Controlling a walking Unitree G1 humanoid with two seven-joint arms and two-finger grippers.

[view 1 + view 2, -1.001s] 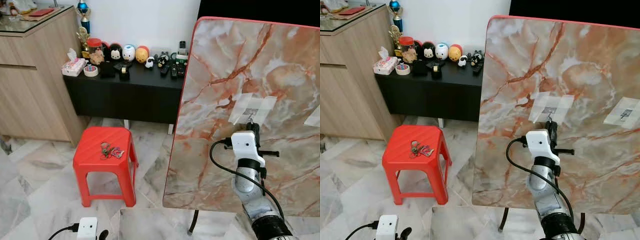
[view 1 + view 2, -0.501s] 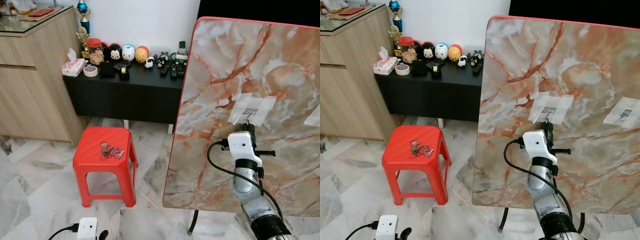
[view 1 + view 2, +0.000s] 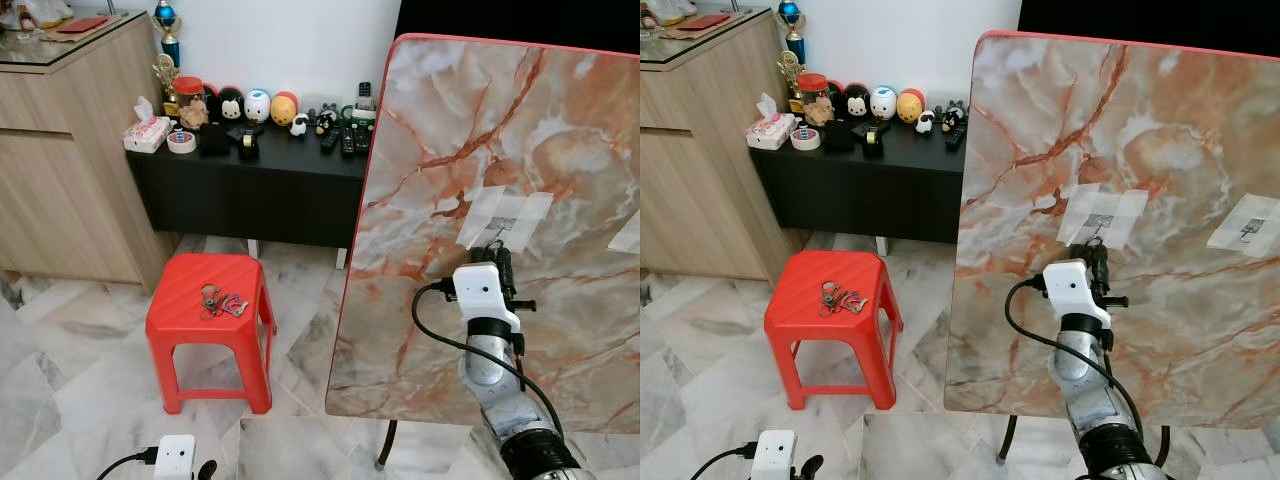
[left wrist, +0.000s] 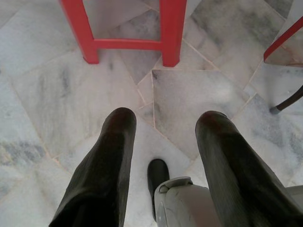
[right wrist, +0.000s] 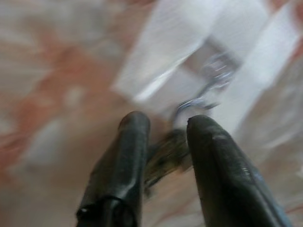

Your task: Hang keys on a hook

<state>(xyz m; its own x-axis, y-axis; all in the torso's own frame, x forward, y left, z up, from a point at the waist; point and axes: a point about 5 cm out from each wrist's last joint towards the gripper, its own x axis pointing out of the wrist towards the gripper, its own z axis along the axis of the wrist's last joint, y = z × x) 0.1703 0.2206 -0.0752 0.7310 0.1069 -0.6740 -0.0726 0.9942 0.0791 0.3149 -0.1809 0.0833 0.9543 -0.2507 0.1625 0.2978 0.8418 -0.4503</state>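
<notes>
Up against the upright marble tabletop [image 3: 560,150], the right gripper [image 5: 165,142] has let go of a set of keys [image 5: 168,158], its 2 black fingers [image 5: 130,156] open around them, just below the taped hook [image 3: 1097,222]. The key ring reaches toward the hook's metal, though blur hides whether it is on. Another bunch of keys [image 3: 222,300] lies on the red stool [image 3: 200,330]. The left gripper [image 4: 163,123] hangs low over the marble floor [image 4: 57,94], fingers spread apart.

Silver right arm [image 3: 495,375], white wrist camera box, black cable, seemingly matte-black fingers [image 5: 124,161].
</notes>
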